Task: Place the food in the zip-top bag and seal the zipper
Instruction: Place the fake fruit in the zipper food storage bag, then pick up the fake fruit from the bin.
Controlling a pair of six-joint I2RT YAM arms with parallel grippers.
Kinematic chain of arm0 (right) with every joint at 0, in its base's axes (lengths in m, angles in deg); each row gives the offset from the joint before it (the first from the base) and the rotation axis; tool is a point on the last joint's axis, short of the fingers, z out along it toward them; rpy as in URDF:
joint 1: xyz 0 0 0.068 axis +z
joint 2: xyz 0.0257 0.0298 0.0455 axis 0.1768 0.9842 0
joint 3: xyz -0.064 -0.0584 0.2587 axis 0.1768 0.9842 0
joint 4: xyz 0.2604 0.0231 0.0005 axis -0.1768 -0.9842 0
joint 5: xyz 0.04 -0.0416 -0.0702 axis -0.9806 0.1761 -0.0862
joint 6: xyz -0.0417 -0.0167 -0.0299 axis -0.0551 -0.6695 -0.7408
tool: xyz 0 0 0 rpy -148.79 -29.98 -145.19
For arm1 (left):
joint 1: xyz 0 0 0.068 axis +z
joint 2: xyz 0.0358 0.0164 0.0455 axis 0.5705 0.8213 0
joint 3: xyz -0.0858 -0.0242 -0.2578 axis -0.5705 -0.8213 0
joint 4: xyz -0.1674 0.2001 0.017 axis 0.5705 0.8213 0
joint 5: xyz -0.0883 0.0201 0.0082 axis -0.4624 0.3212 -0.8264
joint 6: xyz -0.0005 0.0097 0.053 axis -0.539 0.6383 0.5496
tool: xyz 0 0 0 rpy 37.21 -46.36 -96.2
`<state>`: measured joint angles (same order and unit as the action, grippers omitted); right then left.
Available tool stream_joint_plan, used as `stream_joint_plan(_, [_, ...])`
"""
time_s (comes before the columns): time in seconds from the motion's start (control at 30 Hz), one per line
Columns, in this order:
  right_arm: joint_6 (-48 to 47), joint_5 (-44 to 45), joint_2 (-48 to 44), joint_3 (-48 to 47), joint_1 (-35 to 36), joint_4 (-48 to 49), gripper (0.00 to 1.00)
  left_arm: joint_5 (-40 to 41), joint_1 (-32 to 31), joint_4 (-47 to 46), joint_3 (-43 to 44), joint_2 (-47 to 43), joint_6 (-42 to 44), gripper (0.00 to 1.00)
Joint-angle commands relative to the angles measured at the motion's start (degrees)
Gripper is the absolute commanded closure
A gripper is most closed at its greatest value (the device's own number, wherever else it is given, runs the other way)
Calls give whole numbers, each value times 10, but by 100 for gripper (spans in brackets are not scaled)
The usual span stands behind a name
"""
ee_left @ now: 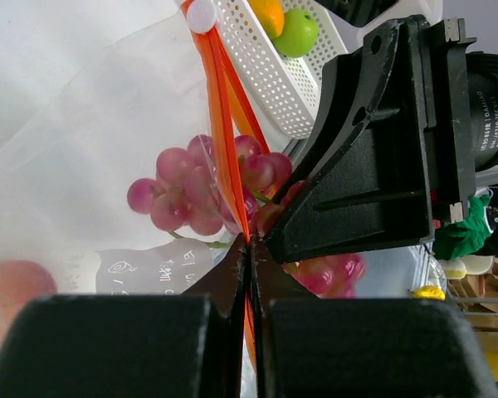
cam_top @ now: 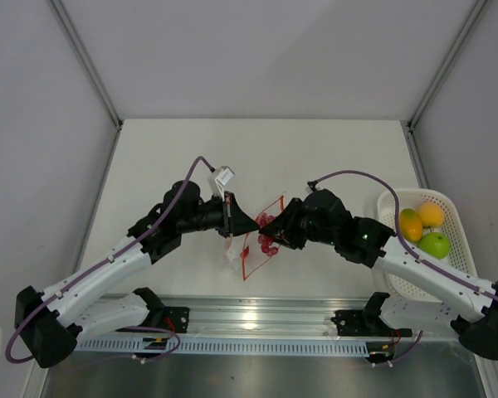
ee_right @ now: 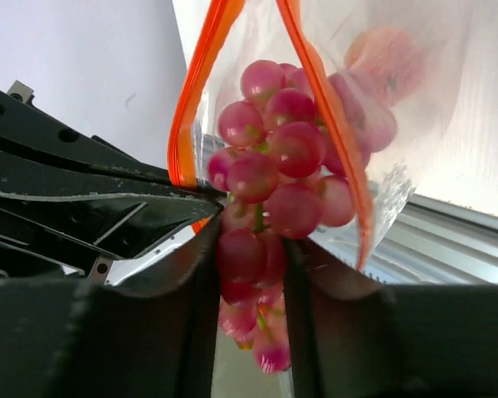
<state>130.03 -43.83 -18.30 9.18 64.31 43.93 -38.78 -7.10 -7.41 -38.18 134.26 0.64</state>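
Observation:
The zip-top bag (cam_top: pixel 251 255) hangs between my two grippers, and its orange-red zipper (ee_left: pixel 220 124) runs up to a white tab (ee_left: pixel 202 15). My left gripper (ee_left: pixel 251 249) is shut on the zipper strip at one side of the mouth. A bunch of pink-red grapes (ee_right: pixel 282 166), part of the food, sits in the open mouth between the two orange strips (ee_right: pixel 195 91). The lower grapes lie between the fingers of my right gripper (ee_right: pixel 251 249), which is partly open and opening. In the top view the right gripper (cam_top: pixel 274 236) meets the left gripper (cam_top: pixel 247 224) at the bag.
A white mesh basket (cam_top: pixel 456 265) at the right edge holds a lime green fruit (cam_top: pixel 436 244) and two yellow-orange ones (cam_top: pixel 432 214). A metal rail (cam_top: pixel 257 319) runs along the near edge between the arm bases.

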Motion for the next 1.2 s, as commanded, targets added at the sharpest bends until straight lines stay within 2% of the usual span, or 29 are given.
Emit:
stream_joint_plan(0.0, [-20, 6, 20, -36, -2, 19, 64, -18, -3, -21, 3, -12, -13, 99])
stream_joint_plan(0.03, [-29, 5, 25, -45, -2, 14, 50, -14, -4, -19, 4, -14, -13, 100])
stream_joint_plan(0.13, [-63, 4, 43, -67, -2, -13, 23, -11, -4, -13, 9, -18, -11, 100])
stream_joint_plan(0.4, [-126, 50, 41, -97, -2, -75, 18, -4, -3, -11, 1, -19, -9, 100])
stream_joint_plan(0.43, [-134, 58, 36, -102, -2, -84, 16, -4, -4, -11, 0, -20, -9, 99])
stream_joint_plan(0.5, [-161, 80, 30, -125, -1, -113, 1, -1, -4, -11, -1, -19, -8, 100])
stream_joint_plan(0.57, [-196, 103, 24, -143, -3, -158, 1, 0, -4, -10, -2, -17, -7, 99])
stream_joint_plan(0.7, [-236, 208, 17, -215, -3, -244, 1, 0, -3, -11, -6, -16, -5, 100])
stream_joint_plan(0.9, [-284, 246, -12, -231, -36, -266, 1, 0, -3, -11, -17, -19, -3, 99])
stream_joint_plan(1.17, [-302, 233, -23, -178, -275, -286, 1, 9, -3, 6, -21, -33, 5, 99])
